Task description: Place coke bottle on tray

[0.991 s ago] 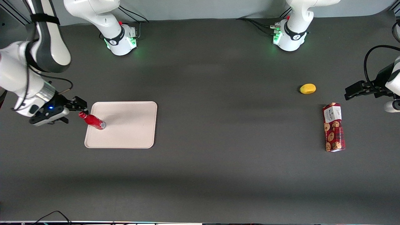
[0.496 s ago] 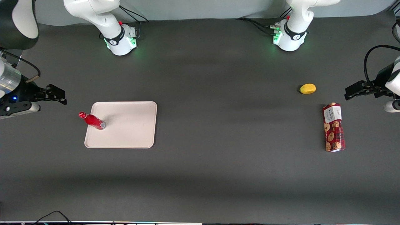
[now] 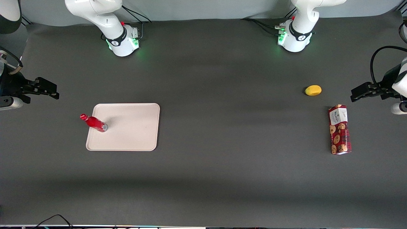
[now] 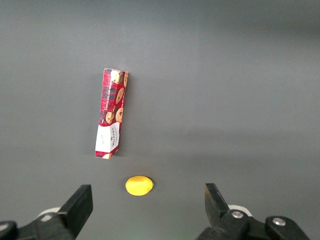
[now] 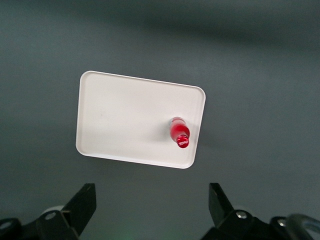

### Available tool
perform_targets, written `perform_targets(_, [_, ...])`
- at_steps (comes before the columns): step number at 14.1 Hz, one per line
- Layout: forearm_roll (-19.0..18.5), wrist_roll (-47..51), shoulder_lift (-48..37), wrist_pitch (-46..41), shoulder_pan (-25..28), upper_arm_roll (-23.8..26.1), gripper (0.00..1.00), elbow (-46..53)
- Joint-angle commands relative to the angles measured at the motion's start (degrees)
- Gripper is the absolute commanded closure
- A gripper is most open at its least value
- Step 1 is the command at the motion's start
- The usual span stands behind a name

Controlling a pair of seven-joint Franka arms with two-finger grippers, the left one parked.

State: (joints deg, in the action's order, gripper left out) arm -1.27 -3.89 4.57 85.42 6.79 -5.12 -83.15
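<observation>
The coke bottle [image 3: 93, 122] [image 5: 179, 132], slim and red with a red cap, stands upright on the tray [image 3: 133, 130] [image 5: 125, 125], close to the tray's rim on the working arm's side. The tray is cream, flat and rectangular with rounded corners. My gripper [image 3: 52, 90] [image 5: 150, 196] hangs open and empty well above the table, off toward the working arm's end, apart from the bottle and tray. Only dark mat shows between its fingers.
A yellow lemon-like fruit [image 3: 313, 90] [image 4: 138, 185] and a red cookie-print box [image 3: 339, 129] [image 4: 111, 120] lie toward the parked arm's end of the table. Two white arm bases [image 3: 122, 39] [image 3: 294, 38] stand farthest from the front camera.
My gripper was at the bottle's cap; it has pulled away toward the working arm's end of the table and risen. The bottle stays upright on the tray.
</observation>
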Motion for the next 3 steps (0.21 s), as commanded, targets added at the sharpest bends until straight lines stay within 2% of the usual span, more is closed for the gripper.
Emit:
perform_targets(1, [-0.67,6.86,0.97,-1.66,-1.69,3.00,0.00,2.47])
perform_targets(3, [-0.49,7.23,0.70,-2.89,-2.04,3.45,0.00,2.47])
